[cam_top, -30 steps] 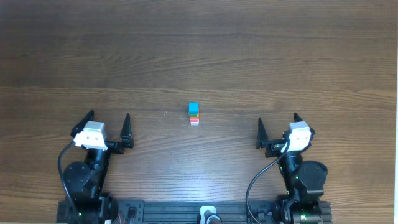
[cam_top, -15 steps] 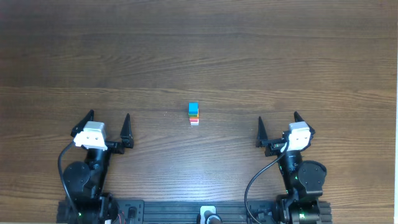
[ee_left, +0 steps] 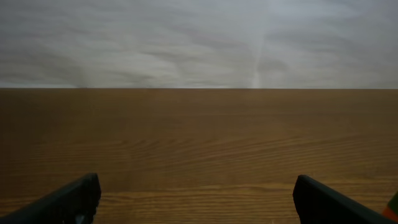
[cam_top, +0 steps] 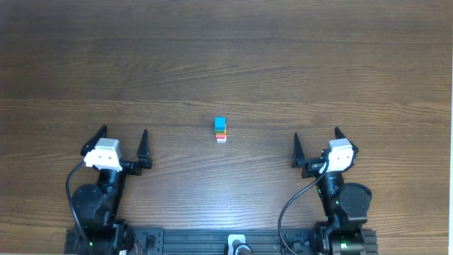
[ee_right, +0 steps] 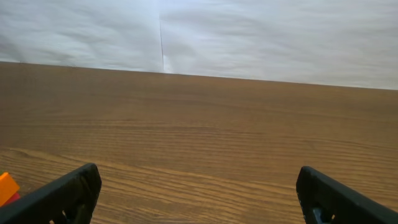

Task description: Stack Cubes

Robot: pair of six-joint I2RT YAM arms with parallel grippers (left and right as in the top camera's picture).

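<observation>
A small stack of cubes [cam_top: 221,130] stands at the middle of the wooden table, blue on top, then green, orange and red, with a white piece at its foot. My left gripper [cam_top: 122,144] rests open near the table's front left, well apart from the stack. My right gripper [cam_top: 316,146] rests open at the front right, also well apart from it. A sliver of the stack [ee_left: 392,208] peeks in at the edge of the left wrist view, and an orange cube edge [ee_right: 7,187] at the edge of the right wrist view.
The wooden table [cam_top: 226,64] stretches bare behind and around the stack. A pale wall [ee_right: 249,37] rises beyond the table's far edge. Both arm bases sit on a black rail [cam_top: 226,241] along the front edge.
</observation>
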